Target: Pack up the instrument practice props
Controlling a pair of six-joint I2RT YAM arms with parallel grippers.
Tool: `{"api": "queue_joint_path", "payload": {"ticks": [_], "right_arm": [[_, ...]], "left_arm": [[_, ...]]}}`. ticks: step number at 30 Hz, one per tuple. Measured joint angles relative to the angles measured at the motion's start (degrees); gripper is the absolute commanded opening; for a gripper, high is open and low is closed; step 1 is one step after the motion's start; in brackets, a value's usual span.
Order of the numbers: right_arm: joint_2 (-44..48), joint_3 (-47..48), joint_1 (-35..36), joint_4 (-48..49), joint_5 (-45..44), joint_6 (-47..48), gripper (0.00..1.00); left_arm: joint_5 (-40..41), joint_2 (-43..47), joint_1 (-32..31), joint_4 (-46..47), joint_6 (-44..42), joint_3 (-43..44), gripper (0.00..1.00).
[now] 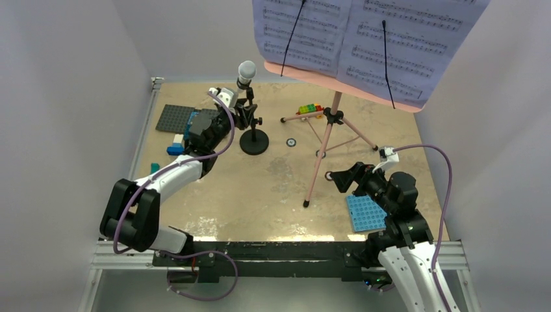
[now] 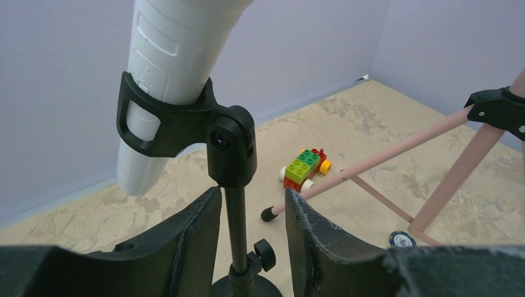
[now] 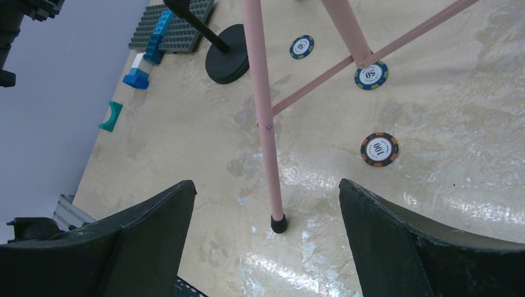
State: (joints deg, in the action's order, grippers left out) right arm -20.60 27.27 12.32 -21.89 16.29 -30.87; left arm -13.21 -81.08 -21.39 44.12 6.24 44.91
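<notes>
Currently the left gripper [image 2: 252, 193] is partly open and straddles the thin rod of the mic stand [image 2: 235, 226], just below the clip joint. One finger is almost against the rod and the other shows a clear gap, so nothing is clamped. The microphone [image 2: 167, 74] sits tilted in the stand's black clip, and the round base rests on the surface [image 1: 273, 188] a little left of centre. The right gripper [image 3: 266, 184] is wide open and holds nothing. The near leg of the music stand [image 3: 262, 93] runs down beyond its fingertips without touching either, and the leg's black foot is on the surface. The music stand is upright on its three legs, right of centre, and the sheet-music pages [image 1: 403, 45] lie spread on its desk under two thin black retainers. Three poker chips [image 3: 379, 149] lie around the legs, and a toy brick car [image 2: 304, 168] is near the far leg's foot. A grey plate [image 1: 175, 117] with blue bricks [image 1: 175, 146] is at far left, and a blue plate [image 1: 365, 213] lies just beside the right arm at the near right.
</notes>
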Motion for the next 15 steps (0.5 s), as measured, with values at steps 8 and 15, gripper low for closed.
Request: {"api": "queue_joint_path", "payload": {"ticks": [8,15], "right_arm": [[0.0,0.0,0.0,0.0,0.0,0.0,0.91],[-0.1,0.0,0.0,0.0,0.0,0.0,0.91]], "left_arm": [[2.5,-2.8,0.0,-0.3,-1.4,1.4,0.45],[3.5,-4.5,0.0,-0.3,-1.4,1.4,0.44]]}}
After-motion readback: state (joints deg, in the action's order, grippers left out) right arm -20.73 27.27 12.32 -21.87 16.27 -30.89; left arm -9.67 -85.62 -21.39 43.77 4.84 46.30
